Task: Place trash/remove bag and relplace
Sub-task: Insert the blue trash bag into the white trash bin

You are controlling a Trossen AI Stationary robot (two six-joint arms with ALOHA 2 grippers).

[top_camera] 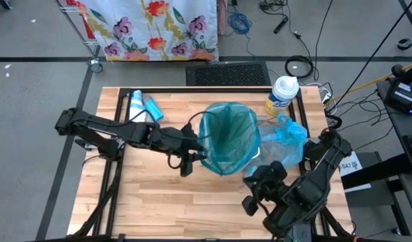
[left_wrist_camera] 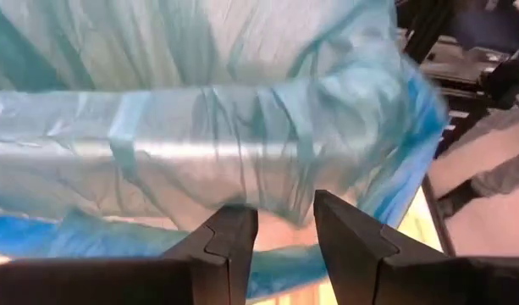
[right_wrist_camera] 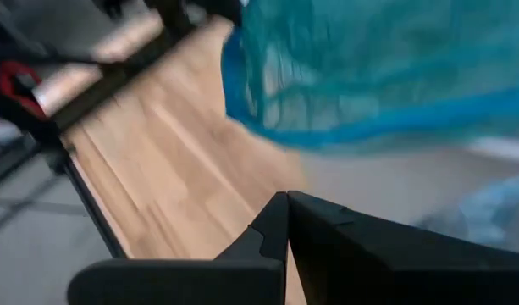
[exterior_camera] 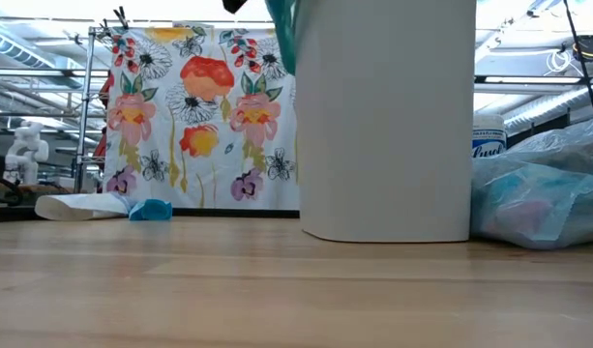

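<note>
**Trainee:** Wooden table (top_camera: 158, 195), floral curtain (top_camera: 152, 23) behind it. What did the high view give you?

**Operator:** I counted one bin (top_camera: 227, 138), already lined with the teal bag (top_camera: 226, 131). The left gripper (top_camera: 187, 160) sat at the bin's left edge, fingers apart, nothing clamped. The right gripper (top_camera: 256, 195) waited near the table's front, fingers together and empty. One pale-blue filled bag (top_camera: 286, 138) lay just beside the bin on its right. One wipes canister (top_camera: 283, 94) stood behind it. Two small items lay at the back left: a white tube (top_camera: 136, 102) and a blue scrap (top_camera: 153, 109).

**Trainee:** And the low view?

**Operator:** One white bin wall (exterior_camera: 388, 126), the removed bag (exterior_camera: 543, 198) touching the table to its right, teal film hanging over the rim at the top. No gripper I could identify there.

**Trainee:** Left wrist view?

**Operator:** Two dark fingers (left_wrist_camera: 229, 246) parted, with stretched teal film (left_wrist_camera: 200, 135) directly ahead, not between them that I could tell.

**Trainee:** Right wrist view?

**Operator:** Fingers (right_wrist_camera: 267, 233) pressed together; the teal liner (right_wrist_camera: 378, 68) was well ahead.

**Trainee:** How to finish the step well?

**Operator:** My judgement: seat the liner's overhang evenly. I would pinch only loose film, draw it outward and down past the rim, and avoid tipping the light bin.
</note>
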